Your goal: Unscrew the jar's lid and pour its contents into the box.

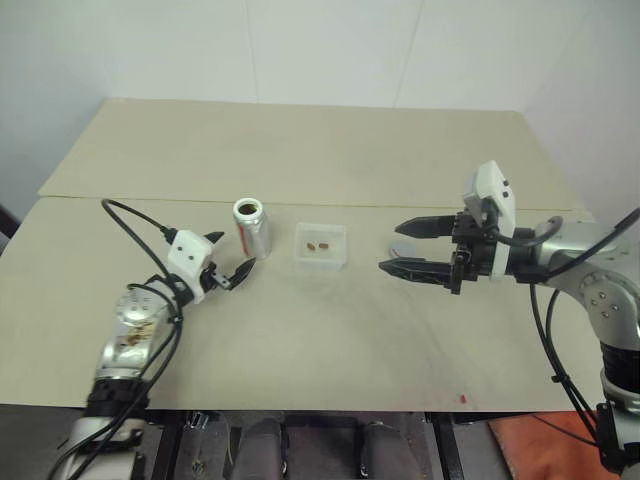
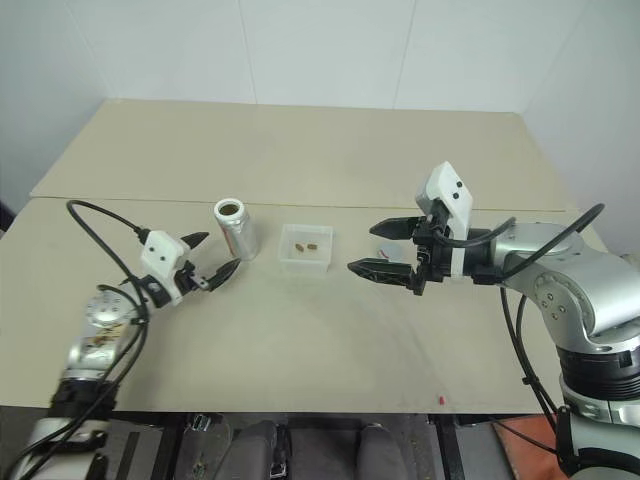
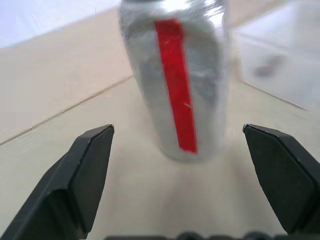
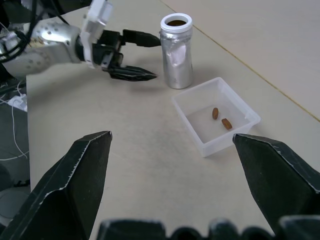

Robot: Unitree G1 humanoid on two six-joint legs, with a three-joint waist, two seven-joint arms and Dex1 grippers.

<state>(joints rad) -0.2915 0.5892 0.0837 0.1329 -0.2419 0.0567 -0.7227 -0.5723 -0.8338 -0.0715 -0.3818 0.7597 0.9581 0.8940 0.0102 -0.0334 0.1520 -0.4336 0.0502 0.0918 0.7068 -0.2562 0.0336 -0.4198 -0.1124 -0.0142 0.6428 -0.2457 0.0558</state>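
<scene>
Well, the counter (image 1: 330, 340) is a pale beige slab with a seam running across it, pushed up against plain white walls that meet in a corner behind it. Its top is mostly bare and matte, with a tiny red speck (image 1: 462, 398) near the front edge on the robot's right.

The jar (image 1: 251, 227) stands upright on the counter with its mouth uncovered, and the box (image 1: 321, 246) sits just beside it, towards the robot's right, not touching it. Two small brown pieces, the contents (image 1: 318, 245), lie on the box floor. A flat round shape, probably the lid (image 1: 405, 247), lies on the counter behind the right end effector's fingers, partly hidden by them.

The left end effector (image 1: 226, 265) is near the jar on the robot's left, fingers spread wide and gripping nothing. The right end effector (image 1: 410, 248) hangs above the counter to the right of the box, also spread and empty.

From the head views the jar's side looks silver with a thin red stripe; the left wrist view shows the red stripe (image 3: 176, 85) down its body, with the jar standing free between the parted fingers (image 3: 90, 170). The right wrist view looks down into the box and shows the jar's white-rimmed, dark brown mouth (image 4: 176, 22), with the left end effector just beside the jar.
</scene>
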